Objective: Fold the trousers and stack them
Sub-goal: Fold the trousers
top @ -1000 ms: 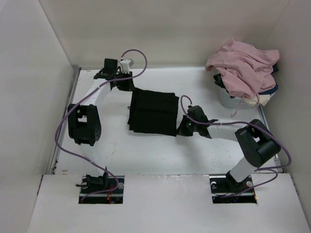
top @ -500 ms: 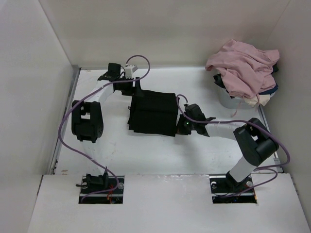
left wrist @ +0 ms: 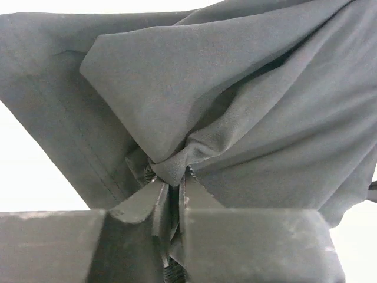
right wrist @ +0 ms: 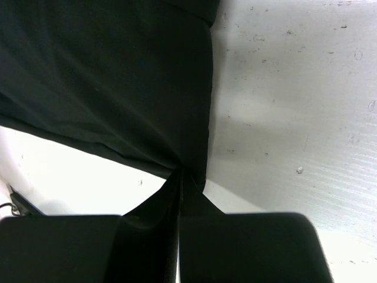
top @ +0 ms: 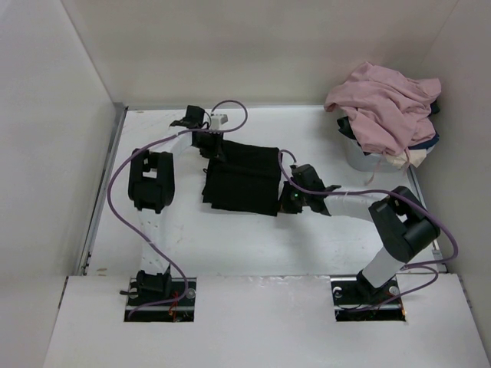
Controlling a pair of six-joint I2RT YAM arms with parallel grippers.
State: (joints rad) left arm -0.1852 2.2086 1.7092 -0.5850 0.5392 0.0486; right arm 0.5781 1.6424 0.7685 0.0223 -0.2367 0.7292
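Observation:
The black trousers [top: 242, 179] lie folded into a rough rectangle in the middle of the white table. My left gripper [top: 212, 148] is at their far left corner, shut on a pinched fold of the trousers [left wrist: 235, 100], as the left wrist view shows with cloth bunched between the jaws at the left gripper [left wrist: 171, 186]. My right gripper [top: 285, 186] is at the right edge, shut on the corner of the trousers [right wrist: 112, 82], with the cloth drawn into a point at the right gripper [right wrist: 181, 177] in the right wrist view.
A dusty-pink garment [top: 383, 100] is heaped over a white basket [top: 360, 157] at the back right, with navy and cream cloth under it. White walls close in the table [top: 253, 245] on the left, back and right. Purple cables loop off both arms.
The left arm has swung right, bringing its gripper from beyond the far left corner onto the trousers' edge, where it opened and then shut on the cloth. The right gripper edged slightly towards the trousers.

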